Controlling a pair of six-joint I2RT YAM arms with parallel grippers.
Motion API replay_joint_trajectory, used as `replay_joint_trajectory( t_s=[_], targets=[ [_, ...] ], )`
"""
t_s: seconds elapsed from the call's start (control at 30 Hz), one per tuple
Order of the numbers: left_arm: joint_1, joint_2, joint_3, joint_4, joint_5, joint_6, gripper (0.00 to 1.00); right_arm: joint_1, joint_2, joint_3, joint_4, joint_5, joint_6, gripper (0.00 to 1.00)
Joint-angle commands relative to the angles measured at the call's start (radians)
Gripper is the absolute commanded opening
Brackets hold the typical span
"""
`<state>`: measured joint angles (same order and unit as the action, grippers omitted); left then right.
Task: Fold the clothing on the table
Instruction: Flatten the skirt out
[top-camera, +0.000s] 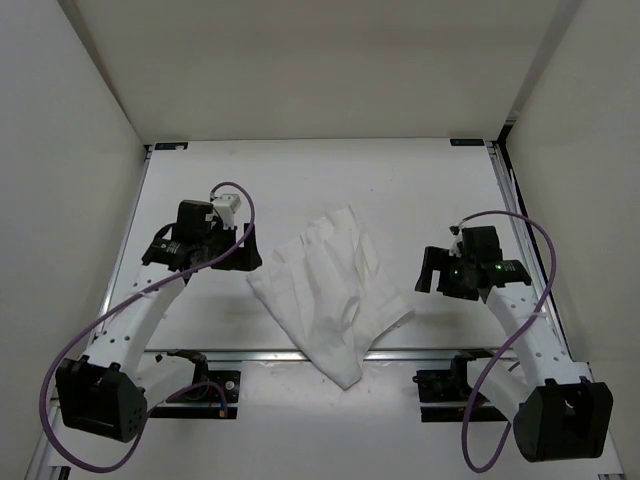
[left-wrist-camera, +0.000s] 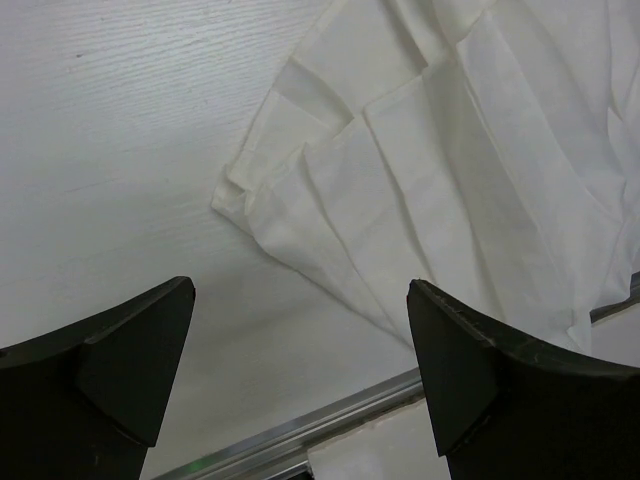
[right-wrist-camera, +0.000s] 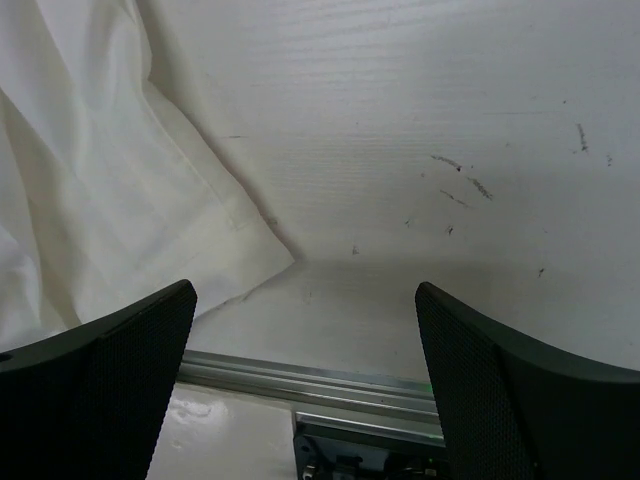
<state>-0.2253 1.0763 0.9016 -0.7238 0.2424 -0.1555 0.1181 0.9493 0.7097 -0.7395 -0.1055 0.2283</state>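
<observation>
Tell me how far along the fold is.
Barely begun: the clothing lies rumpled in loose overlapping layers, one end past the near rail. Nothing is in hand; left gripper and right gripper are open, flanking it. All neat folding remains.

The clothing is thin, creased white cloth; the table is matt white with faint grain, its rail at 6 o'clock smooth metal
</observation>
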Motion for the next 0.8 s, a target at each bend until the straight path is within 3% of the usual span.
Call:
replay_joint_trajectory(
  t_s=[0.0,0.33,0.37,0.43,0.5,0.77],
  targets=[
    [-0.037,-0.033,0.043,0.018,-0.028,0.022,0.99,-0.006,0.011,-0.019,0.068,-0.051,-0.003,0.95],
    [-0.071,-0.042,-0.113,0.199,0.225,-0.03,0.99,0.035,0.051,-0.021,0.066,-0.051,-0.033,0.93],
    [-0.081,-0.041,-0.112,0.198,0.235,-0.026,0.95,0.04,0.063,-0.027,0.072,-0.054,-0.033,0.93],
    [-0.085,-0.042,-0.11,0.193,0.218,-0.016,0.81,0.041,0.074,-0.035,0.086,-0.08,-0.027,0.93],
    [-0.083,-0.045,-0.104,0.178,0.157,-0.032,0.0,0.029,0.085,-0.038,0.118,-0.095,-0.021,0.93],
    [-0.089,-0.072,-0.133,0.156,0.123,-0.024,0.0,0.046,0.175,-0.042,0.196,-0.155,0.034,0.92]
  ],
)
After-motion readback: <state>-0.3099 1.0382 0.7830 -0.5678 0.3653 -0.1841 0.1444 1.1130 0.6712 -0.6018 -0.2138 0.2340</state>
